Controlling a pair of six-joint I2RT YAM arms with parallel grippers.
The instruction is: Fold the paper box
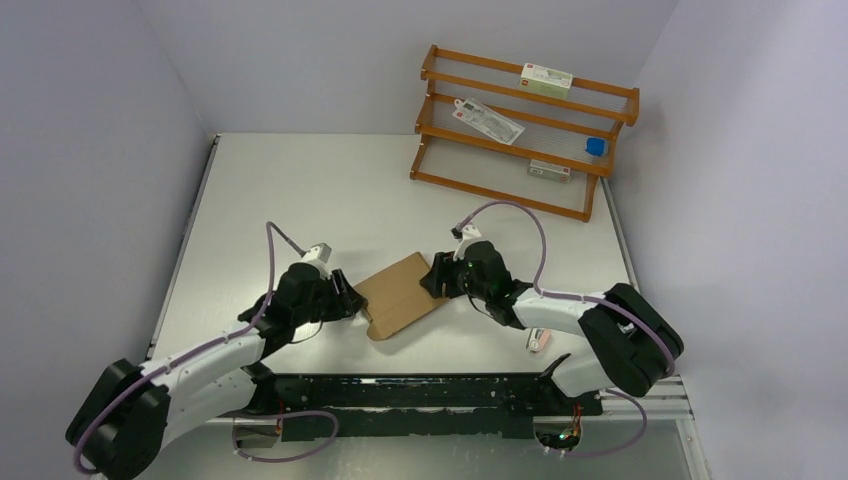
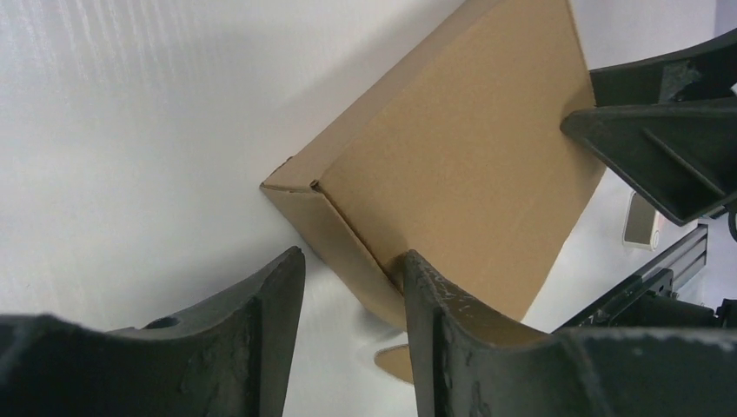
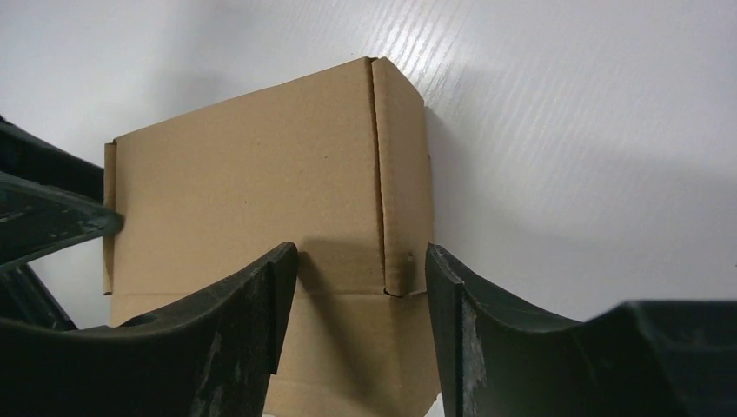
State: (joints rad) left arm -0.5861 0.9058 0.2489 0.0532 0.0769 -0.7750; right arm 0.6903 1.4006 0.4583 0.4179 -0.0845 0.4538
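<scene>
The left end effector (image 2: pixel 352 265), fingers parted, sits at the folded side flap of the paper box (image 2: pixel 461 148).

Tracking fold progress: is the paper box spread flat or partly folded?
Partly folded: the paper box has narrow side flaps creased along its edges in both wrist views.

No readable text in any view. Wooden rack (image 1: pixel 480 60): 3 packs with print, all too small to read.
- top shelf, white-green carton (image 1: pixel 547 79): small red mark at its left end, lettering is a blur
- middle shelf, clear bag (image 1: pixel 488 120): red mark on its card, text blurred
- bottom shelf, small pack (image 1: pixel 549 170): label just a grey smear

Paper box (image 1: pixel 400 293): bare brown cardboard on every face shown.
</scene>
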